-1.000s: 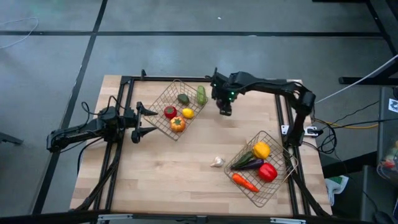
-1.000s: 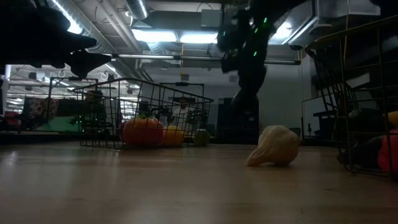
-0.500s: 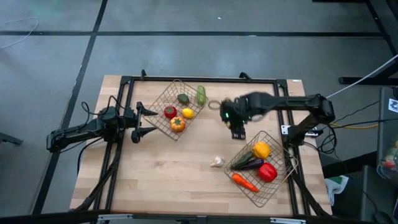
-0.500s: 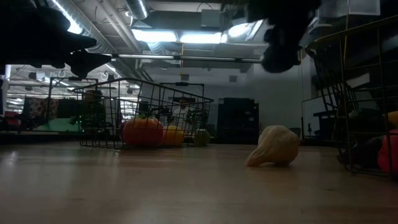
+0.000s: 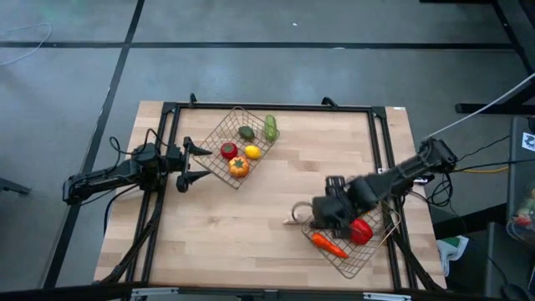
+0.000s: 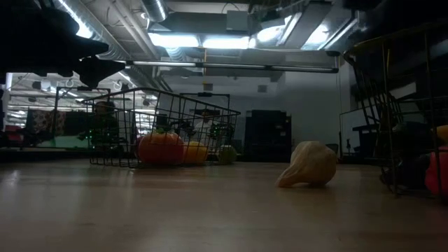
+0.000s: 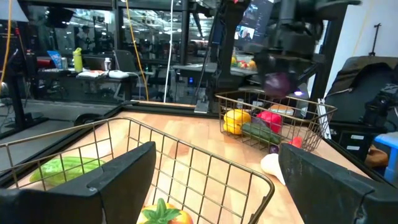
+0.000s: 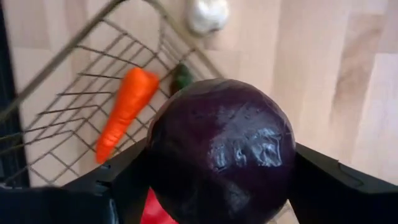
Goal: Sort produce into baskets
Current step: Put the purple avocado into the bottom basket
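A dark purple onion (image 8: 221, 149) fills the right wrist view, with my right gripper (image 5: 328, 211) shut on it above the left corner of the right wire basket (image 5: 368, 251). That basket holds a carrot (image 8: 124, 112), a red pepper (image 5: 361, 231) and other produce. A garlic bulb (image 5: 291, 217) lies on the wood just left of it. The left basket (image 5: 219, 138) holds a tomato, lemon, orange pepper and avocado; a cucumber lies just outside it. My left gripper (image 5: 189, 163) stands open and level beside the left basket, with nothing between its fingers. My right gripper pinches the purple onion across its widest part (image 8: 163, 163) between its two fingers (image 8: 118, 183), one on each side. The fingers point down from above. The onion is lifted clear, hanging over the right basket's edge with the carrot below it.
Black frame rails (image 5: 380, 142) run along the table's left, far and right sides. Bare wood (image 5: 234, 226) lies between the two baskets and toward the near edge. Beyond the table there is a workshop with desks and shelves.
My right gripper has swept from beside the left basket at the table's far middle toward the near right, rising a little and rolling its wrist. It now hangs over the right basket's left corner. It has moved to the top right edge of the low view. My left arm has kept still.
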Controlling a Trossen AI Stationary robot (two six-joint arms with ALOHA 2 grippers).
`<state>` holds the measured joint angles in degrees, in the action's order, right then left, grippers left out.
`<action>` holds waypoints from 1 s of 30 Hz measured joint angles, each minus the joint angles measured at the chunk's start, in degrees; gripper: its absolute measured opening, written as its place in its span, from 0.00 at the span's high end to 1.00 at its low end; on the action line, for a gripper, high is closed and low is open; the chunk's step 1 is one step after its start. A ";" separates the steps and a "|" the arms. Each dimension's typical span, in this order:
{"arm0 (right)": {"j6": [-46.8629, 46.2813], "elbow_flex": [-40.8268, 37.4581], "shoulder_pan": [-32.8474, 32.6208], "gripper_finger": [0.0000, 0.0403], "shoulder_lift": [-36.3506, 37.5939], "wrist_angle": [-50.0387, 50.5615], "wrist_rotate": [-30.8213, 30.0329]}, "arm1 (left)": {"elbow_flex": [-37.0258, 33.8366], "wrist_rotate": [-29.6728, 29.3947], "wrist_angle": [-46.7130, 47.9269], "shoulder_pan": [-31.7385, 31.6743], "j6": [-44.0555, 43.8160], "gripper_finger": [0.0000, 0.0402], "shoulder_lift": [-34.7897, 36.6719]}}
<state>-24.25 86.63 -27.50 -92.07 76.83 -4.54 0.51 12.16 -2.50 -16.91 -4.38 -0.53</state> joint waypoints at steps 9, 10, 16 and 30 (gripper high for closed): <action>-7.12 -9.61 -10.18 0.25 -0.02 -12.51 -0.39 | 0.00 0.00 0.00 0.00 -0.04 0.16 0.01; -7.23 -10.90 -10.78 0.25 -0.02 -13.84 0.46 | 0.00 0.00 0.00 0.00 -0.04 0.16 0.00; -8.15 -17.05 -12.42 0.25 -0.02 -17.36 4.18 | 0.00 0.00 0.00 0.00 -0.11 0.16 0.00; -7.43 -23.22 -12.25 0.25 -0.02 -23.62 7.94 | 0.00 0.00 0.00 -0.01 -0.13 0.16 0.01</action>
<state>-31.68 63.41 -39.75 -92.09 53.21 3.41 0.51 12.16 -2.50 -16.91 -4.51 -0.52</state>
